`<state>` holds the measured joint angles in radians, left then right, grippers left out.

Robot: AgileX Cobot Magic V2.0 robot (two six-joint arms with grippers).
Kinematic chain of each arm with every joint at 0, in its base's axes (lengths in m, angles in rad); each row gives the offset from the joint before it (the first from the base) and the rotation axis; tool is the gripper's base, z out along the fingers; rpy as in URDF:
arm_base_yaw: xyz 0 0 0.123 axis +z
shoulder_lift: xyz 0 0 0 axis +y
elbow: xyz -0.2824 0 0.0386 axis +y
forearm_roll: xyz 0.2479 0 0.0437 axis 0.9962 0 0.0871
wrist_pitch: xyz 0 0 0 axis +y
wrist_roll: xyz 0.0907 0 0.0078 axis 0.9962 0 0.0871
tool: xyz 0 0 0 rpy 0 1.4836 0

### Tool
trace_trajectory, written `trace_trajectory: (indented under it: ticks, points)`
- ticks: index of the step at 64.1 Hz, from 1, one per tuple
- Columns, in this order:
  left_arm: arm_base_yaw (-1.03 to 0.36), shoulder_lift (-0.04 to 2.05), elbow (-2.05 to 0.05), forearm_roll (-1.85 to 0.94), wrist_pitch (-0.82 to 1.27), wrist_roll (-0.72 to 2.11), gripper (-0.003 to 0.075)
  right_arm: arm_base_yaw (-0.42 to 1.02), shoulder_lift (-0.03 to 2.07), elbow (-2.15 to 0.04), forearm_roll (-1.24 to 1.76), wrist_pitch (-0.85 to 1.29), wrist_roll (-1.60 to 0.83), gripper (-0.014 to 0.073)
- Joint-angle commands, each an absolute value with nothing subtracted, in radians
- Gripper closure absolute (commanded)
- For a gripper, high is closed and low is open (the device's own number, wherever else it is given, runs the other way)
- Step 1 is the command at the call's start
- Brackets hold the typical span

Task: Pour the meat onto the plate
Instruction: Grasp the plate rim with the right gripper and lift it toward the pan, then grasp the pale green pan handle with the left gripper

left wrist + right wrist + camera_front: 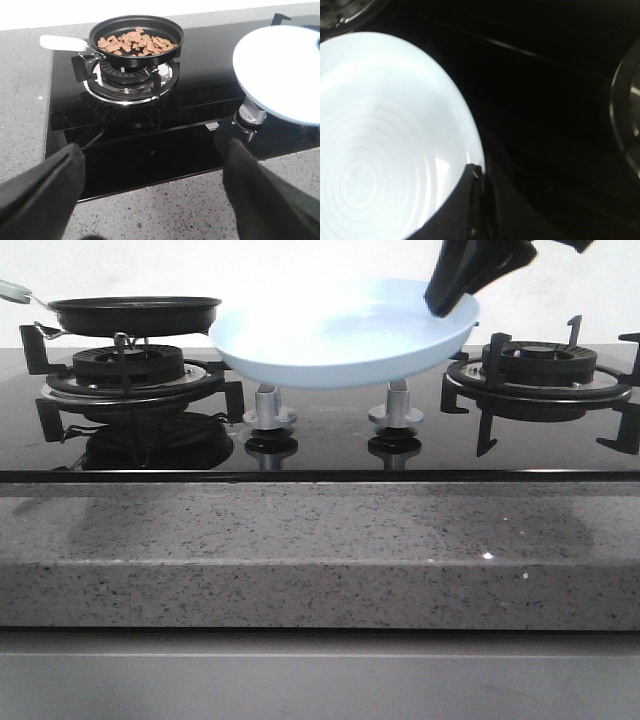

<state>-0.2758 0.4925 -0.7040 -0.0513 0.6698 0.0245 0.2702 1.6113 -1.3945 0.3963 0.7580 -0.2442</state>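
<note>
The plate (345, 335) is gripped at its three-o'clock rim by the right hand (452, 295) — lifted to receive the meat (136, 41) — while the left hand (152, 195) is held open.

The front view is strongly backlit: the wall behind is blown out to white, and the pale-blue plate (345, 335) fades into that glare along its far rim. The glossy black hob glass (320, 445) mirrors the burner grates and knobs. In the left wrist view light is even and sharp on the frying pan (136, 40), while the near fingers (42, 192) are soft and out of focus. The right wrist view is very dark, with the plate overexposed and blurred.
</note>
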Motion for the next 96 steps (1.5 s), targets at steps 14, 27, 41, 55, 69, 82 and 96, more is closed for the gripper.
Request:
trace_trajectory:
  ticks: [14, 27, 41, 55, 69, 82, 96]
  points:
    - [-0.282, 0.503, -0.731, -0.057, 0.578, 0.025, 0.0156, 0.272, 1.540, -1.288, 0.510, 0.625, -0.276, 0.0713]
    - [-0.282, 0.503, -0.731, -0.057, 0.577, 0.025, 0.0156, 0.272, 1.568, -1.285, 0.526, 0.620, -0.276, 0.0713]
    - [-0.282, 0.521, -0.735, -0.024, 0.572, 0.011, 0.0155, 0.272, 1.568, -1.285, 0.526, 0.630, -0.276, 0.0713]
    - [-0.248, 0.686, -0.842, 0.049, 0.709, -0.032, 0.0153, 0.272, 1.568, -1.285, 0.526, 0.630, -0.276, 0.0713]
    - [-0.135, 0.897, -0.988, 0.046, 0.741, -0.028, 0.0153, 0.272, 1.568, -1.285, 0.526, 0.630, -0.276, 0.0713]
    - [0.058, 1.089, -1.133, -0.177, 0.793, 0.128, 0.0153, 0.272, 1.568, -1.285, 0.526, 0.629, -0.276, 0.0713]
    - [0.245, 1.272, -1.247, -0.630, 0.814, 0.360, 0.0153, 0.272, 1.568, -1.285, 0.526, 0.629, -0.276, 0.0713]
